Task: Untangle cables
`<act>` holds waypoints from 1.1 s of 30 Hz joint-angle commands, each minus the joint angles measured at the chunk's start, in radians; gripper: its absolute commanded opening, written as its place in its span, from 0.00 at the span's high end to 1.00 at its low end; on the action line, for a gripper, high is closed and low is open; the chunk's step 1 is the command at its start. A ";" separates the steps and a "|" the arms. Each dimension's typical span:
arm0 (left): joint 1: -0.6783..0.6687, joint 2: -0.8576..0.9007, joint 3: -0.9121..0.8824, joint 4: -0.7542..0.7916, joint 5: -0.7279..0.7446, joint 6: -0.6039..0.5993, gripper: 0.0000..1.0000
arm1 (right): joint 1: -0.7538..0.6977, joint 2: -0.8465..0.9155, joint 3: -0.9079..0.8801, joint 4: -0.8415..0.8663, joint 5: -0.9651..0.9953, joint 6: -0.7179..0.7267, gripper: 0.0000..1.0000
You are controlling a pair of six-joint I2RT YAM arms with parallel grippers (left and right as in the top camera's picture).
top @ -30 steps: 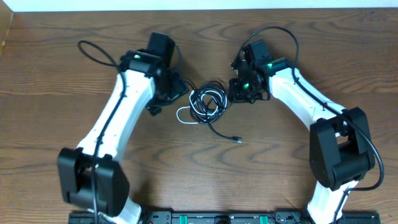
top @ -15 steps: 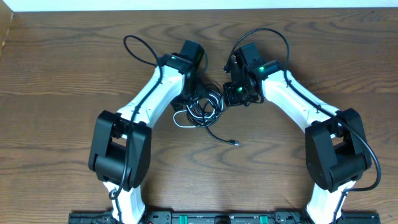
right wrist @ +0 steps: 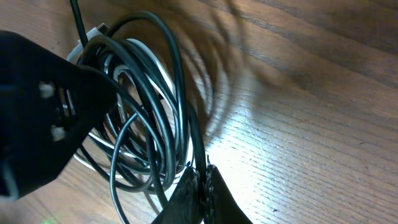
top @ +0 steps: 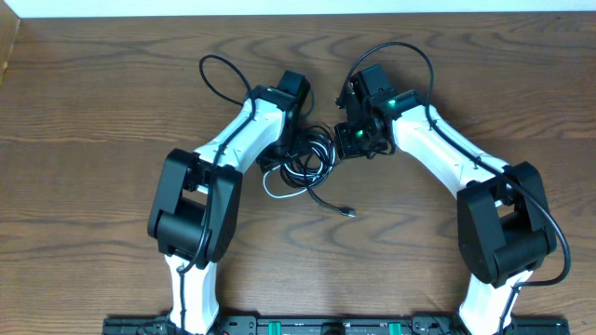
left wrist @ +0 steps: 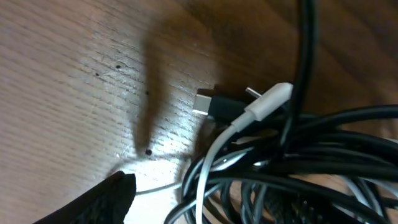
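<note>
The cables [top: 305, 158] lie as a tangled coil of black cords with one white cord on the wooden table between my two arms. A black plug end [top: 351, 213] trails out toward the front, and a white loop [top: 272, 189] sticks out at the coil's left. My left gripper [top: 291, 147] hangs over the coil's left side. In the left wrist view only one finger [left wrist: 109, 199] shows, standing wide of a white plug [left wrist: 270, 99] and a black plug [left wrist: 211, 106]. My right gripper [right wrist: 202, 177] is shut on a black cord at the coil's right edge [top: 346, 141].
The left arm's own thick black cable [top: 219, 73] loops over the table behind it. The table's back edge [top: 298, 13] runs along the top, and a black rail [top: 307, 326] runs along the front edge.
The left arm has swung right, bringing its gripper from beside the coil to over its left side. The coil and trailing plug shifted slightly left. The right gripper kept its hold.
</note>
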 commanded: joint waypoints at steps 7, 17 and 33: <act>0.003 0.087 0.013 0.033 -0.033 0.006 0.80 | 0.005 -0.011 0.012 -0.006 0.098 -0.017 0.99; 0.011 0.103 0.012 -0.029 -0.182 -0.068 0.92 | -0.004 -0.011 0.012 -0.077 0.621 0.073 0.99; 0.034 0.103 -0.001 -0.039 -0.208 -0.067 0.92 | -0.130 -0.011 0.012 -0.193 0.954 0.295 0.94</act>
